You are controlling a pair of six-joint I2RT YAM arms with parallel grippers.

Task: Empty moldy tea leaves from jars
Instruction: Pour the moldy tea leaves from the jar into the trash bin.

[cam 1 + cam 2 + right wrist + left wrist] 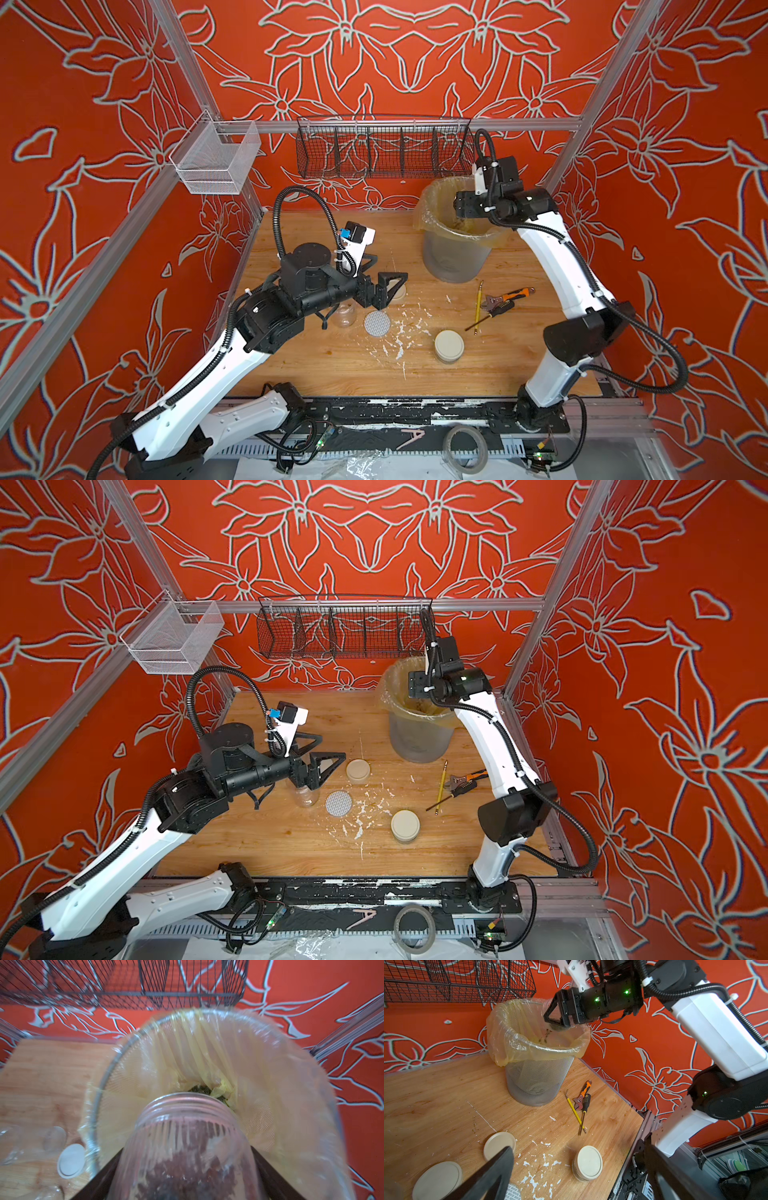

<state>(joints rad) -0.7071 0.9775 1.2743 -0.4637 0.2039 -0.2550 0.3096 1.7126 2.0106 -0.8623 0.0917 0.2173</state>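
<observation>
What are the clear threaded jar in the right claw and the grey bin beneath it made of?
Clear threaded jar: transparent, glossy, with moulded threads; glass or hard plastic, cannot tell. Grey bin: fine metal-looking mesh, matte. Its yellowish liner: thin crinkled plastic film.

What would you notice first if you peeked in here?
The bright red flower-patterned walls all around grab the eye first. At the back of the wooden table, the right gripper tips a clear jar of dark tea leaves over the lined grey bin. White flakes lie scattered mid-table.
</observation>
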